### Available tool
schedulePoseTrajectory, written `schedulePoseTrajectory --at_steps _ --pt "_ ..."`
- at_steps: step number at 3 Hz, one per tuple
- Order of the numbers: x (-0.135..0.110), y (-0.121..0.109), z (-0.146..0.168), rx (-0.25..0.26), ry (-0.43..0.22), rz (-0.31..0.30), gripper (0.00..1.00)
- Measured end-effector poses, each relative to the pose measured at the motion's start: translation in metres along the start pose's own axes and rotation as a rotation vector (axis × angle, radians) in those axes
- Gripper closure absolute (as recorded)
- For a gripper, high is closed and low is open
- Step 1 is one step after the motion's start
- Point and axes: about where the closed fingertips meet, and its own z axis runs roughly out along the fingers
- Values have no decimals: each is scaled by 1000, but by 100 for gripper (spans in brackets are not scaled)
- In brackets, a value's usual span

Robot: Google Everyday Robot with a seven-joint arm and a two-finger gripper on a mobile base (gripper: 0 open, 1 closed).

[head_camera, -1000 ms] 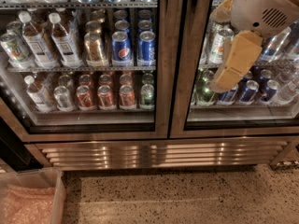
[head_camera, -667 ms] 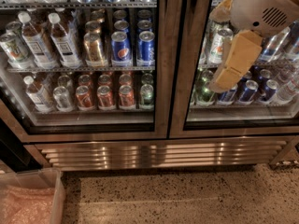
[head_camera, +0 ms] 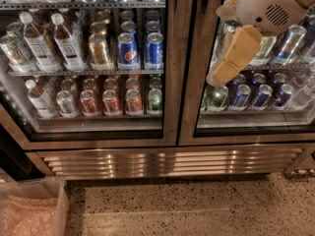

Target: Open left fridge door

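Top of the fridge [head_camera: 167,162] is cut off by the frame edge, so the uppermost shelf shows only bottle bottoms. The right side of the right glass door [head_camera: 246,128] is also cropped. The gripper [head_camera: 219,77] hangs upper right in front of that right door, tan tip pointing down-left, white vented housing above it. It blocks several cans behind the glass. The claw is spread; cannot tell whether it touches the glass.

The left fridge door [head_camera: 171,82] fills the left half of the view, shut, its steel frame meeting the right door's at the centre. The gripper is apart from it, across the centre frames.

Through the left glass:
- middle shelf: white-capped bottles [head_camera: 35,39], a gold can [head_camera: 100,51], blue Pepsi cans [head_camera: 128,50]
- lower shelf: one bottle, silver cans, red cans [head_camera: 111,102], a green can [head_camera: 154,100]

The right door shows dark blue cans [head_camera: 256,95].

The ribbed steel grille runs along the base. On the speckled floor [head_camera: 197,205], a translucent bin [head_camera: 60,205] sits bottom left, half cropped, holding pinkish wrap.
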Motion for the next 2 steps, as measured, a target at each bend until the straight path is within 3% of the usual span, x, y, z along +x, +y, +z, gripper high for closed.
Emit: schedulePoseTrajectory --at_steps 1,2 --pt "-31 -31 12 8 -80 -36 0" --pt "-32 -31 12 8 -82 -36 0"
